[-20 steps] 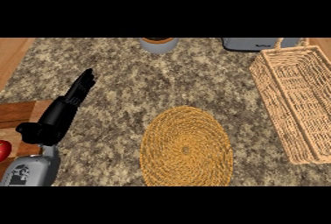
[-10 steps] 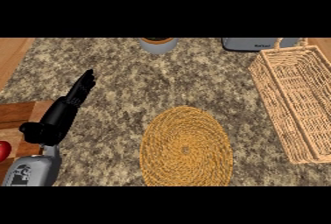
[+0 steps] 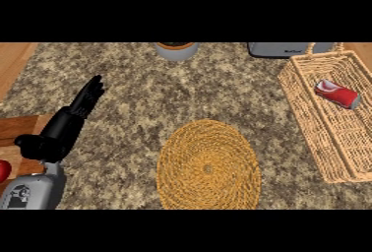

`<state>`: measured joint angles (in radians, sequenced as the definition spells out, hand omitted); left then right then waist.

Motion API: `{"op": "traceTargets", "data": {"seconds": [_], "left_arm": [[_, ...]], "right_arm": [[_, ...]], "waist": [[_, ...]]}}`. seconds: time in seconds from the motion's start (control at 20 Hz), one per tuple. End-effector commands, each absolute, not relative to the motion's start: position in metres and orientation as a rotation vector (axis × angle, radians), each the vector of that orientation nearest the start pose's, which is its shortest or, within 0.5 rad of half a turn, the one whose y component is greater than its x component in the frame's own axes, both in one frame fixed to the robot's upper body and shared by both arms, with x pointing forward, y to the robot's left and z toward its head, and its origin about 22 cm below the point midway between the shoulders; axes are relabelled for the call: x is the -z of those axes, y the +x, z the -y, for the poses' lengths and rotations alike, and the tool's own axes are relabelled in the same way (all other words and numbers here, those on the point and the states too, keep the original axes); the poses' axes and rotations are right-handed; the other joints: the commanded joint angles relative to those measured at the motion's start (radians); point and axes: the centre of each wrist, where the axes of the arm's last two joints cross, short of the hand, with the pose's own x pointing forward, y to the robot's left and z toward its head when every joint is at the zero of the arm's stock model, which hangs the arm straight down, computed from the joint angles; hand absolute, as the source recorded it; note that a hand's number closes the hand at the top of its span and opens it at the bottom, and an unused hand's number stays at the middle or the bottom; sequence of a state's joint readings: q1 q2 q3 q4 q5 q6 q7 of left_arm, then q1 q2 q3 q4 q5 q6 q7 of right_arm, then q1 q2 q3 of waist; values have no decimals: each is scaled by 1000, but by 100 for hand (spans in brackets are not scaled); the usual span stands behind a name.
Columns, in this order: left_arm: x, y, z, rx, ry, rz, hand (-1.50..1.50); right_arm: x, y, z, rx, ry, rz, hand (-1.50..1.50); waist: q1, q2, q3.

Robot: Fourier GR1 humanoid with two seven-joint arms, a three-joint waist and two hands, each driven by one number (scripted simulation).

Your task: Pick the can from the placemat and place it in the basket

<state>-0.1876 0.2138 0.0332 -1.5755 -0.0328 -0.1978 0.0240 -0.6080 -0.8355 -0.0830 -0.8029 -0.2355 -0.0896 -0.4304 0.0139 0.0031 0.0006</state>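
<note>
At the counter's near edge our left hand [image 3: 69, 123] rests with its fingers straight and together, and the can [image 3: 337, 93] lies in the basket [image 3: 303, 115].

Nearest to us, at the lower left, we see our grey forearm [image 3: 33, 189] rising to that black hand, whose fingers point up and away over the speckled counter [image 3: 145, 98], holding nothing. Just right of it, the round woven placemat [image 3: 209, 166] lies bare in the middle. Further off on the right we find the wicker basket, and the red can rests on its side in the far part of it, tilted. At the far edge stand a grey pot [image 3: 176, 49] and a grey appliance [image 3: 287, 49]. Our right hand is nowhere in view.
</note>
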Motion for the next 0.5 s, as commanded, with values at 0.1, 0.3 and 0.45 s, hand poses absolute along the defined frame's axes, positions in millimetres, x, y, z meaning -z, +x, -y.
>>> {"op": "traceTargets", "data": {"seconds": [0.1, 0.3, 0.45], "left_arm": [[-47, 277, -264, 388, 75, 1688, 0], [-57, 283, -262, 384, 51, 1712, 0], [-60, 287, -262, 395, 34, 1706, 0]], "right_arm": [[-180, 341, 480, -54, -578, 1978, -150], [-204, 343, 498, 102, -513, 1916, -150], [-205, 330, 520, 132, -448, 1836, -150]], "waist": [[-15, -4, -1], [-7, -1, -1], [-4, 0, 0]]}}
